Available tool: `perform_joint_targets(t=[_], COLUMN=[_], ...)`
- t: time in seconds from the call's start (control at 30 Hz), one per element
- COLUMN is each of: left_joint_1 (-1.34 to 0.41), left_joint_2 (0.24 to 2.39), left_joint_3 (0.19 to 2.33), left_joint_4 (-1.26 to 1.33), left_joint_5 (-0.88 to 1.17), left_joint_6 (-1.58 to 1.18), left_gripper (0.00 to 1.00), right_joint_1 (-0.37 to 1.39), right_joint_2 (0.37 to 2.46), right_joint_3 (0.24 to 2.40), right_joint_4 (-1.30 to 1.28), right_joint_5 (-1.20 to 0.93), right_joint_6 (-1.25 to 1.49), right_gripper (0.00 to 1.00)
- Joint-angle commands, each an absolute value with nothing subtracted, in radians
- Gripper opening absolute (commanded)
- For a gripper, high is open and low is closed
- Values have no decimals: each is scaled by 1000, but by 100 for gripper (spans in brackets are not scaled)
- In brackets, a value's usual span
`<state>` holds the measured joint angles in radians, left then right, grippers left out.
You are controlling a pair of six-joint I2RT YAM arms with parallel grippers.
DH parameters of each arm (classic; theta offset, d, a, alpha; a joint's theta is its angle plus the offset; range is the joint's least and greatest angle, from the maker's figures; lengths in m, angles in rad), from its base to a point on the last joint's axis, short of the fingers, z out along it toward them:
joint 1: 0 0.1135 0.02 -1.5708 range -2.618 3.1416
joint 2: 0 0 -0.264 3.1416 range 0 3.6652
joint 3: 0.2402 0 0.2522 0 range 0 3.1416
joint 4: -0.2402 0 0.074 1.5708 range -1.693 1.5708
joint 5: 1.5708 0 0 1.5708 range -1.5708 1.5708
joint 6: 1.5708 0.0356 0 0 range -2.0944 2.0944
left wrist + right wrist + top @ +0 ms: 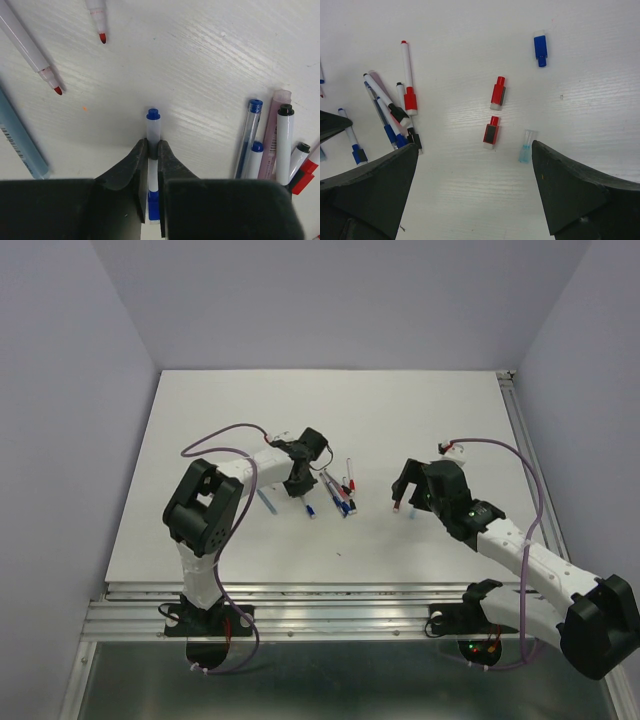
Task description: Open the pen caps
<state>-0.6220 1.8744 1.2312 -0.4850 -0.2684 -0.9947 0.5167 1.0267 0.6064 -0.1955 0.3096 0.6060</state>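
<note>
REMOTE BENCH: Mid-table, my left gripper (153,150) pinches a blue pen (153,127) by its white barrel. The fingers are almost together and the pen lies flat on the white tabletop (420,410), with blue showing at both ends. I judge its cap is not yet off. My right gripper (475,145) hangs to the right with its fingers spread as wide as they go and nothing between them. Below it lie four loose caps: two red caps (498,93), a blue cap (540,48) set apart from them, and a pale clear cap (525,147). The heap of capped pens (390,115) sits between my two grippers, just right of the held pen.

The barrel is thin and smooth, so I judge it could twist or slide out of the pinch once the cap is pulled. A careless lift could scrape the fingertips on the table or nudge the heap. A low pass from the right could scatter the loose caps. Two uncapped red-tipped pens (30,55) near the held pen could mark the surface if they are bumped.

The table is matte white with a faint grain and has an aluminium rail (330,610) along its near edge. Plain pale-lilac walls (60,390) close it in on the left, right and far sides
</note>
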Motion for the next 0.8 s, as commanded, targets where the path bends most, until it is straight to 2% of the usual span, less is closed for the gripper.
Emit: perform_joint_targets(t=[0.0,0.03,0.17,0.47,0.77], left_joint_1=[-627,-626,-627,-630,-643], left_joint_2=[1870,1861,1798,1502,1273], left_joint_3=[1198,1178,1121,925,790], left_joint_4=[-511,-499,-398,-212,-161], left_joint_5=[-299,-295,-261,-250,-245], left_joint_6=[-991,-977,-953,-954,-1028], left_gripper=[3,0,0,0,0], right_joint_1=[514,512,514,523,773], right_joint_2=[1008,1008,988,1043,1279], right_joint_3=[587,588,574,545,708], right_joint_4=[-189,-186,-137,101,231], right_joint_5=[327,318,227,-375,-314], right_joint_6=[600,597,575,540,554], right_gripper=[100,100,100,100,99])
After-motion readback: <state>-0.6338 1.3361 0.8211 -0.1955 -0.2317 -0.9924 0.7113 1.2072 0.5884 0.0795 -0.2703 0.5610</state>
